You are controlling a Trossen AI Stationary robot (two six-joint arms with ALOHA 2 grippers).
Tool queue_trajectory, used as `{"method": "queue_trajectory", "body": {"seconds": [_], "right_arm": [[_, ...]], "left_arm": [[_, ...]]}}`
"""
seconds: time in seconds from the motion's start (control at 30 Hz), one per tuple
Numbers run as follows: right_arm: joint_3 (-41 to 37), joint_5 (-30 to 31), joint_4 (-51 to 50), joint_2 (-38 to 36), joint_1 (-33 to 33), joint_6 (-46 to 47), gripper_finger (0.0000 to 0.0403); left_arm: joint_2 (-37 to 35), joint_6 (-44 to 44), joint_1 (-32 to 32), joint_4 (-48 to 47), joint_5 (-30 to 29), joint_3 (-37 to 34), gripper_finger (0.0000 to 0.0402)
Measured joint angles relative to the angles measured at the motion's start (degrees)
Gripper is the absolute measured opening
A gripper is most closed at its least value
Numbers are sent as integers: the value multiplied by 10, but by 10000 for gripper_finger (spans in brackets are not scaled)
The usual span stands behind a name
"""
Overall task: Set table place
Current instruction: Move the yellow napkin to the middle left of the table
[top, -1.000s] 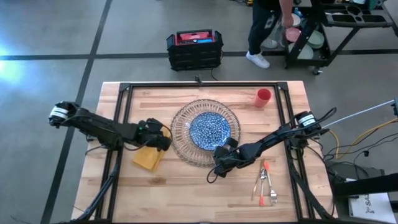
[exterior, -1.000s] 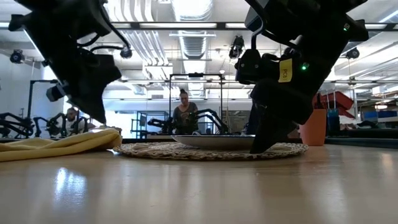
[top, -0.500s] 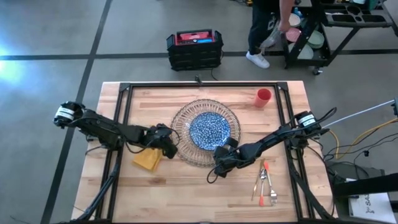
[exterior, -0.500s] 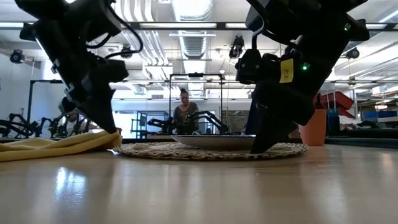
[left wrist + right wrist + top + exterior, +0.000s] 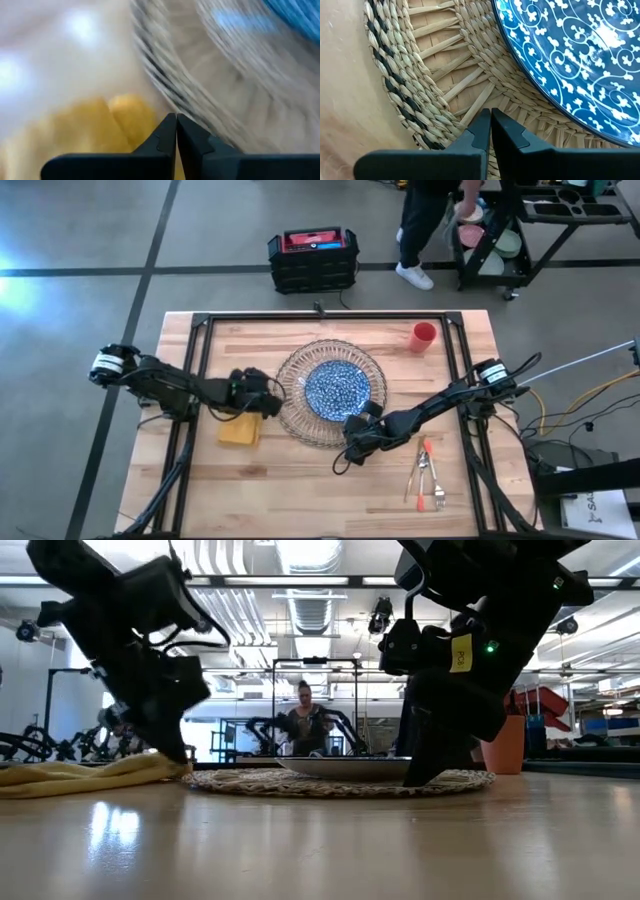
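the woven charger (image 5: 330, 392) sits mid-table with the blue-patterned plate (image 5: 337, 388) centred on it. the left gripper (image 5: 262, 402), fingers pressed together and holding nothing, hangs at the charger's left edge, just above the yellow napkin (image 5: 240, 430) lying beside that rim. the right gripper (image 5: 352, 448), fingers likewise together, rests on the charger's near rim. the napkin step looks in hand; next, the cutlery (image 5: 428, 473) right of the charger likely needs arranging.

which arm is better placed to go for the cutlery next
Right. The right pincer sits at the woven charger's near edge, and the cutlery lies on its side of the table. The left pincer is across the charger by the yellow napkin.
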Motion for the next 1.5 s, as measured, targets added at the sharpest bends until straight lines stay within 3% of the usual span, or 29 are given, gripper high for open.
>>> {"method": "queue_trajectory", "body": {"seconds": [0.1, 0.17, 0.4, 0.47, 0.73, 0.83, 1.2, 1.5], "right_arm": [[4, 0, -1, 0, 0, -1, 0], [5, -1, -1, 0, 0, -1, 0], [5, -1, -1, 0, 0, -3, 0], [5, -1, -1, 0, 0, -3, 0], [5, 0, -1, 0, 0, 4, 0], [5, 0, 1, 0, 0, 6, 0], [5, 0, 3, 0, 0, 7, 0], [5, 5, 4, 0, -1, 2, 0]], "left_arm": [[1, 19, 2, 5, -72, 13, 0], [-3, 55, 2, 12, -69, 27, 0], [-9, 68, -10, -21, 124, 77, 0], [-9, 54, -17, -58, 144, 83, 0], [-9, -43, -21, -324, 137, 117, 0], [-10, -60, -21, -378, 126, 133, 0], [8, -43, -16, -357, 128, 107, 0], [39, -23, 30, -215, 133, 48, 0]]}}
